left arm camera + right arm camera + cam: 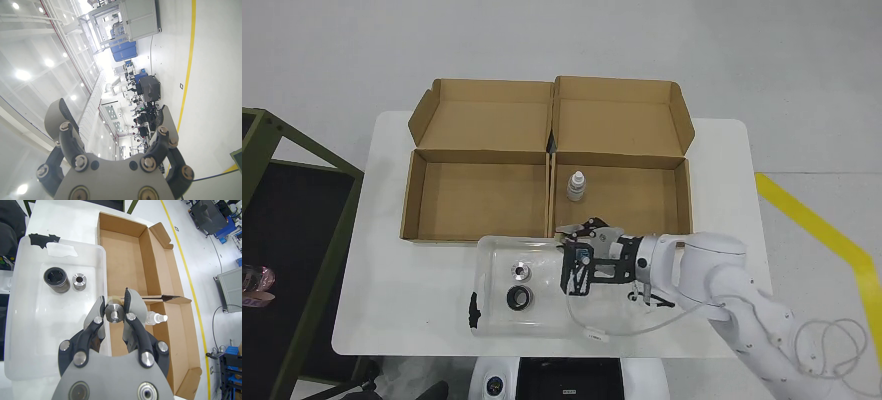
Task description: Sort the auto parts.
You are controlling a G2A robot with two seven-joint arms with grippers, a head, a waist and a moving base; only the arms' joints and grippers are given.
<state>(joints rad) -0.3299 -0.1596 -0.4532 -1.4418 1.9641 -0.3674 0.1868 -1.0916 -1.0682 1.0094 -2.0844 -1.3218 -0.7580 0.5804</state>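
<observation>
The top view shows a white table [392, 300] with two open cardboard boxes side by side in the upper middle of the frame and a clear plastic tub [487, 300] just below them. The left box [477, 200] has a bare floor. The right box [637, 205] holds a small white spray bottle [579, 184] near its left wall.

In the tub's left half stand two parts, close together but apart: a small metal sleeve [519, 271] and, below it in the frame, a large dark-rimmed sleeve [520, 296].

The right arm comes in from the lower right, and the right claw [579, 262] sits at the tub's upper edge, close to the front wall of the right box. From this height, what it holds is hard to make out.

The right wrist view makes that plain. The right claw [114, 302] is clamped on a short metal cylinder [113, 311] with a thin stub on its end, lined up with the tub's rim next to the boxes. It also shows the hollow bores of the large sleeve [56, 279] and the small sleeve [79, 281], and the bottle [155, 318] standing upright.

The left wrist view looks up into the hall, away from the table. The left claw [113, 106] has its fingers [66, 113] spread wide, with nothing between them.
</observation>
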